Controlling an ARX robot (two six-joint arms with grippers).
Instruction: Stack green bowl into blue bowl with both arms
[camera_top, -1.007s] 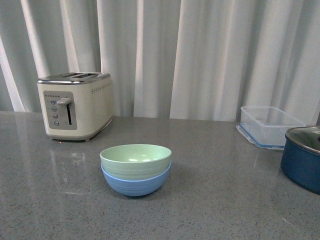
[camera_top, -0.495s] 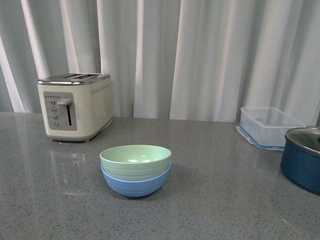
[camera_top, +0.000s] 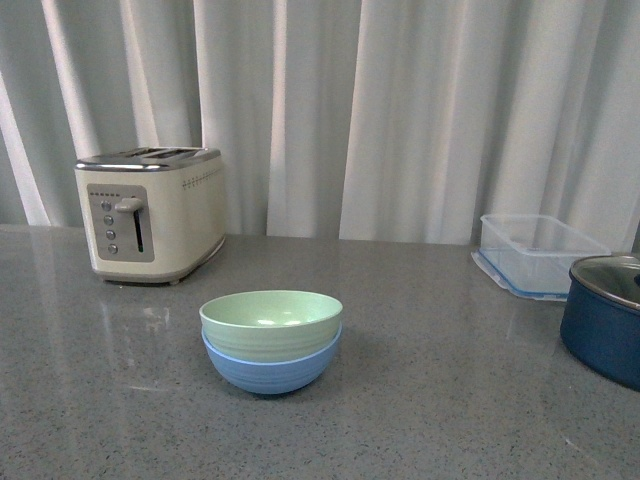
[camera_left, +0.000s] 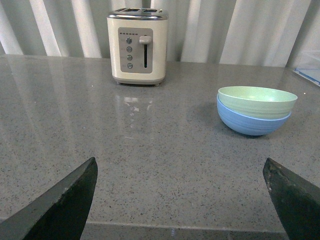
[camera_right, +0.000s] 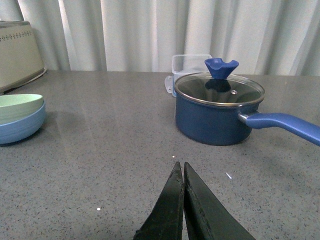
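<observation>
One green bowl (camera_top: 270, 317) inside one blue bowl (camera_top: 268, 372)

Showing only as jaw tips in the wrist views. Left gripper (camera_left: 182, 197): two dark, matte, wedge-shaped blades tapering to blunt points, appearing flat and unmarked. Right gripper (camera_right: 182, 172): two slim black blades narrowing to fine tips, edges catching faint light, looking slightly textured.

Mint green bowl (camera_top: 271, 320) sits nested, seemingly level, inside blue bowl (camera_top: 270, 370).
</observation>
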